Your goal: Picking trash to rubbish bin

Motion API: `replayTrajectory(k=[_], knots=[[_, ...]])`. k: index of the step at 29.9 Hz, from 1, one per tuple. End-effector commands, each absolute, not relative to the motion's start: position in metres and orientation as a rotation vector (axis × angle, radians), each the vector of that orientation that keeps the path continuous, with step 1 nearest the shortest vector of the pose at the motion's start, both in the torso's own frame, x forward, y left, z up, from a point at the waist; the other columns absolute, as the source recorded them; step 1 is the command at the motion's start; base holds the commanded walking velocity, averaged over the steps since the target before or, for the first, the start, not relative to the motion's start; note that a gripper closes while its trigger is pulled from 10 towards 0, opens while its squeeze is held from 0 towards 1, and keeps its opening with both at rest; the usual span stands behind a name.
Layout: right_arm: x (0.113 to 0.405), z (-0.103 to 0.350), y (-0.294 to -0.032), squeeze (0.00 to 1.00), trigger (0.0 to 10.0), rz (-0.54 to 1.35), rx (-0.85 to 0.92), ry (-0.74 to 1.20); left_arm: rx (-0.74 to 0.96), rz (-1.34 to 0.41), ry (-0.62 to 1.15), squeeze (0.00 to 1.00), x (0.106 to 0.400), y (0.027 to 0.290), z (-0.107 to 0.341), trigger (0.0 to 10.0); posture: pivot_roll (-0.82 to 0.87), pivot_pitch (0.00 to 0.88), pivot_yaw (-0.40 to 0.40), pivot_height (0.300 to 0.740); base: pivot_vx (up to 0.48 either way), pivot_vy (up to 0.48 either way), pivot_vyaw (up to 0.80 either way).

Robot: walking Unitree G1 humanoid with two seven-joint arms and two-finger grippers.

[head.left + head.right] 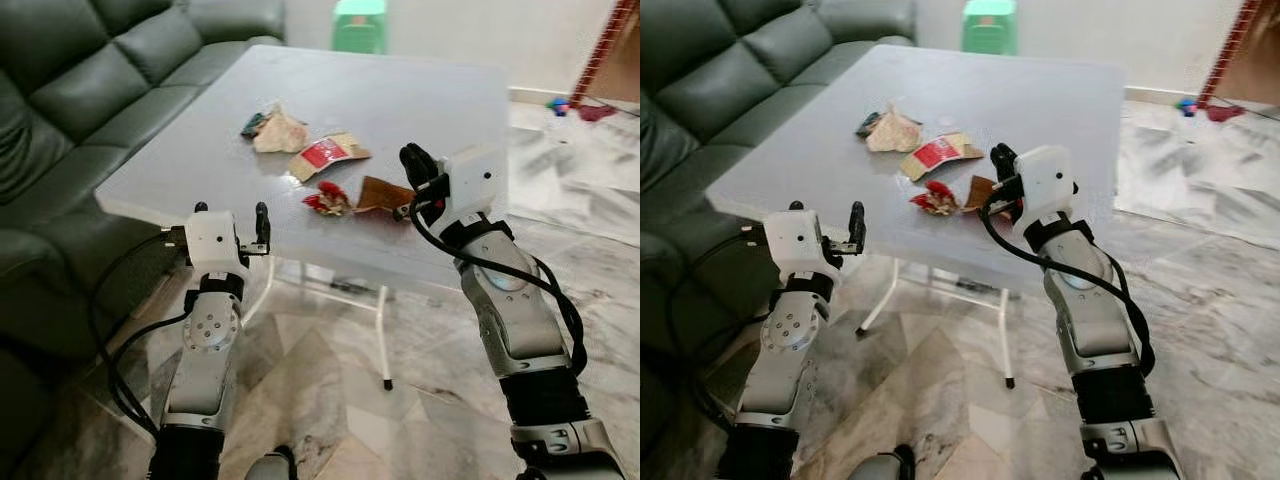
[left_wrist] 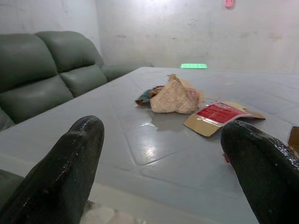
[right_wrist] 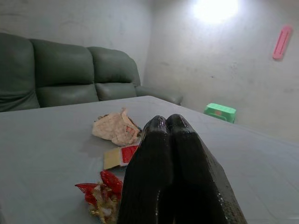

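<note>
While the right gripper (image 1: 418,172) hovers mid-frame with its fingers (image 3: 173,154) pressed together and empty, just beside the brown scrap (image 1: 384,192) and red wrapper (image 1: 327,199), the left gripper (image 1: 232,218) waits spread wide at the near desk (image 1: 420,90) edge, lower left. Above lie a flat carton (image 1: 328,154) and crumpled paper (image 1: 279,131). All look light and crushable; I'd pinch a raised fold

A crumpled beige wrapper (image 1: 279,131) lies farthest back on the grey surface (image 1: 400,100). A flattened red-labelled carton (image 1: 328,155) lies just before it. Nearest the edge sit a red foil wrapper (image 1: 328,200) and a brown scrap (image 1: 382,193).
</note>
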State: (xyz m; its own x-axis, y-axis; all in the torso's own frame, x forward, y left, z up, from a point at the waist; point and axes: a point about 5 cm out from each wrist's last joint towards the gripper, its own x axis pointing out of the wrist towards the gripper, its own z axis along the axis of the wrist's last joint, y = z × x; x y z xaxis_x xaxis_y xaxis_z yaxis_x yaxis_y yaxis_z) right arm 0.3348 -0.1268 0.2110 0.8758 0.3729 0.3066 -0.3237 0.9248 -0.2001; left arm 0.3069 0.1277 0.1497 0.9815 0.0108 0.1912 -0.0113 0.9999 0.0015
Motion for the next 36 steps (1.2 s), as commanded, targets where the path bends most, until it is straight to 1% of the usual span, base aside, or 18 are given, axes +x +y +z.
replayTrajectory(k=[1,9,10,11,24,25,26,27,28,36], knots=[[0.337,0.214,-0.132,1.00,10.0,0.331,-0.129,-0.342,0.004,-0.004,-0.194,0.00,0.308,0.125,0.152,10.0,-0.04,0.078,0.022,0.740,0.000,0.000,0.00],[0.341,0.206,-0.137,1.00,10.0,0.279,-0.099,-0.299,-0.028,-0.036,-0.193,0.00,0.307,0.122,0.152,10.0,-0.03,0.082,0.024,0.740,0.000,0.000,0.00],[0.341,0.202,-0.138,0.43,0.0,0.270,-0.080,-0.280,-0.032,-0.039,-0.192,0.00,0.307,0.121,0.152,10.0,-0.03,0.082,0.024,0.740,0.000,0.000,0.00],[0.341,0.200,-0.139,0.00,0.0,0.266,-0.070,-0.272,-0.031,-0.039,-0.193,0.00,0.307,0.121,0.152,10.0,-0.03,0.082,0.024,0.740,0.000,0.000,0.00],[0.344,0.186,-0.145,0.00,0.0,0.218,-0.067,-0.222,-0.015,-0.042,-0.192,0.00,0.306,0.126,0.154,10.0,-0.01,0.090,0.035,0.740,0.000,0.000,0.00],[0.345,0.184,-0.145,0.05,10.0,0.214,-0.076,-0.211,-0.013,-0.043,-0.193,0.00,0.306,0.127,0.155,10.0,-0.01,0.091,0.039,0.740,0.000,0.000,0.00],[0.345,0.184,-0.145,0.05,10.0,0.214,-0.076,-0.211,-0.013,-0.043,-0.193,0.00,0.306,0.127,0.155,10.0,-0.01,0.091,0.039,0.740,0.000,0.000,0.00],[0.345,0.184,-0.144,0.56,10.0,0.219,-0.059,-0.207,-0.012,-0.043,-0.193,0.00,0.307,0.127,0.155,10.0,-0.01,0.091,0.040,0.740,0.000,0.000,0.00],[0.345,0.184,-0.144,1.00,10.0,0.223,-0.046,-0.206,-0.012,-0.044,-0.193,0.00,0.307,0.127,0.155,10.0,-0.01,0.092,0.040,0.740,0.000,0.000,0.00],[0.349,0.174,-0.144,1.00,10.0,0.222,-0.062,-0.162,-0.015,-0.053,-0.175,0.00,0.308,0.127,0.155,10.0,0.00,0.112,0.047,0.740,0.000,0.000,0.00]])
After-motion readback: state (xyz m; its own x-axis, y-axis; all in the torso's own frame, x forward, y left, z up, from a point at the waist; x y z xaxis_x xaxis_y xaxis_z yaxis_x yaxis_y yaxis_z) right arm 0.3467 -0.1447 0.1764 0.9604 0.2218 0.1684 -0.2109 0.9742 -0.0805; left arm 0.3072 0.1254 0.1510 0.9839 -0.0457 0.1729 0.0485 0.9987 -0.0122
